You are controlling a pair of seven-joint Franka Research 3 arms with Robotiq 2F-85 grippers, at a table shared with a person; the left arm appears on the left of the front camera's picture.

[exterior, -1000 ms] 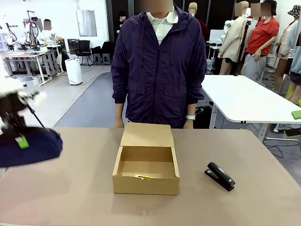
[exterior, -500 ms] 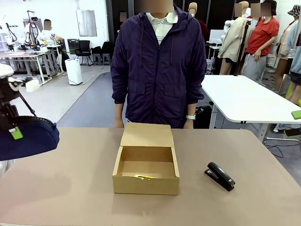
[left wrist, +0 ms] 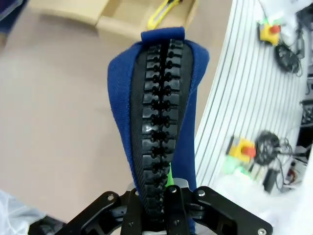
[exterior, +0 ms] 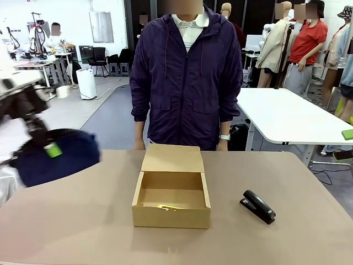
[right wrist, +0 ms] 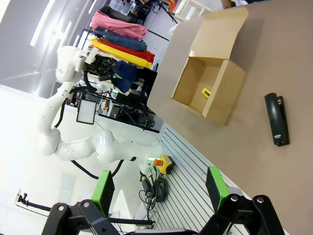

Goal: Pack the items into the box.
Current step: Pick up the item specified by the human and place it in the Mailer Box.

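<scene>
Over the last second the left gripper (exterior: 48,146) has carried the navy-blue zippered pouch (exterior: 63,157) up and inward from the far left edge of the front view. It now hangs, blurred by motion, above the left part of the table (exterior: 83,226), clear of the surface and still well to the left of the open cardboard box (exterior: 172,212). This looks like the transport leg of the packing: the pouch is lifted and heading for the box but has not reached it. The slim yellow object (exterior: 168,207) already lies on the box floor against the near wall, so the pouch appears to be the next item to go in. The box, its flap lid tipped back toward the person (exterior: 187,83), and the black stapler (exterior: 258,206) at lower right have not shifted. In the left wrist view the fingers (left wrist: 169,180) are clenched tight on the middle of the pouch at the bottom of the frame. A green pad presses against the black zipper, which runs up the middle of the frame toward the box at the upper edge. The right gripper (right wrist: 159,192) has its green-padded fingers spread wide in its wrist view, with nothing between them and touching nothing, and the box and stapler lie well beyond it on the table.
</scene>
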